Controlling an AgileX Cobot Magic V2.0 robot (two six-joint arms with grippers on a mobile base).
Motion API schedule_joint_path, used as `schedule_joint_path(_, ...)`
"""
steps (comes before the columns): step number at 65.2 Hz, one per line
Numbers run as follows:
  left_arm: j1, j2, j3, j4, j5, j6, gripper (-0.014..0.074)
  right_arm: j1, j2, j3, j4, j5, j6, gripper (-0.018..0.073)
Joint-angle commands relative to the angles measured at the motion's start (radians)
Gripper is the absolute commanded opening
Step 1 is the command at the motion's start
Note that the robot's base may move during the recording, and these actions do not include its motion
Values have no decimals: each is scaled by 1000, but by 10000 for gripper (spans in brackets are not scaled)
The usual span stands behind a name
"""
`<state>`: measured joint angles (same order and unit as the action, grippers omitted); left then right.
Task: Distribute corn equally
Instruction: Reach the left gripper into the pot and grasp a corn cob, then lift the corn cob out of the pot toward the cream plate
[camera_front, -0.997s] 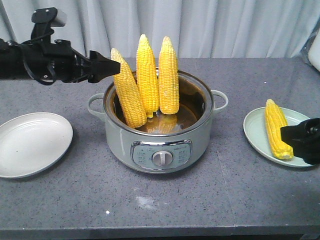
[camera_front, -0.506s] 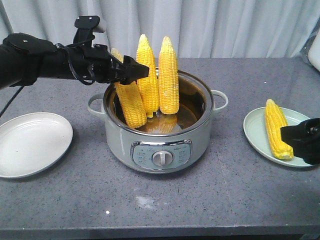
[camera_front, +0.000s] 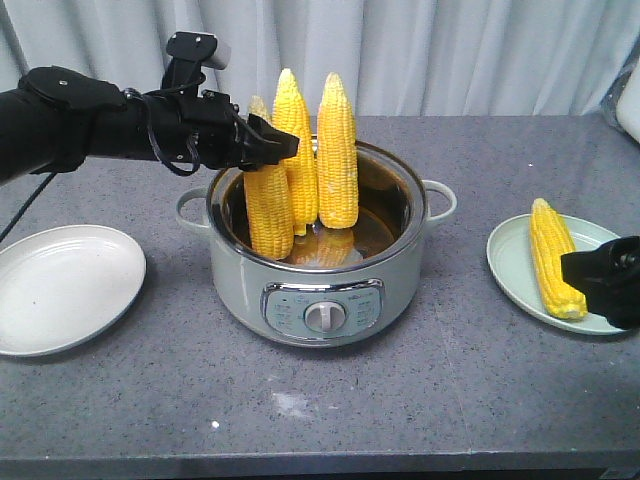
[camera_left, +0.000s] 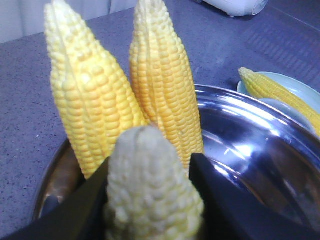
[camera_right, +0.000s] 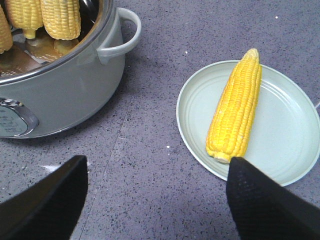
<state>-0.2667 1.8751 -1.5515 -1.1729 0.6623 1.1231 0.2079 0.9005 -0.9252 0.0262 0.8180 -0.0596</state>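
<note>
Bearing pot (camera_front: 240, 275), corn (camera_front: 337, 150): speckled grey countertop (camera_front: 430, 400); curtain (camera_front: 450, 50) behind.

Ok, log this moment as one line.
left gripper: shut on leftmost cob | right gripper: open | pot: three cobs upright | right plate: one cob | left plate: empty

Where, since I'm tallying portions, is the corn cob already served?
Front view: the cob lies on the green plate at far right, beside the right claw.

Corn (camera_front: 337, 150) in pot (camera_front: 240, 285) between two plates (camera_front: 60, 290)
</note>
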Motion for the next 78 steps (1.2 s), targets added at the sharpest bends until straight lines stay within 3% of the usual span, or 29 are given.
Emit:
schedule_joint_path(1,-6,-51,-33,-48,9,6,192,-3,-11,-23,-3,-61,-7,560)
schedule_joint_path(23,-6,-103,-34,-48,39,7,202,-3,-11,-23,-3,-61,-7,560)
schedule_joint_path(58,-3,-358,-34,-33,-6,8,203,-3,-11,-23,-3,-61,-7,560)
schedule_joint_path(69,-3,-443,-34,140,-18,-19,206,-3,-11,-23,-3,-61,-7,560)
schedule_joint_path(78,-3,-491,-34,384,-18,-201,212,-3,-11,-23,-3,-61,-7,560)
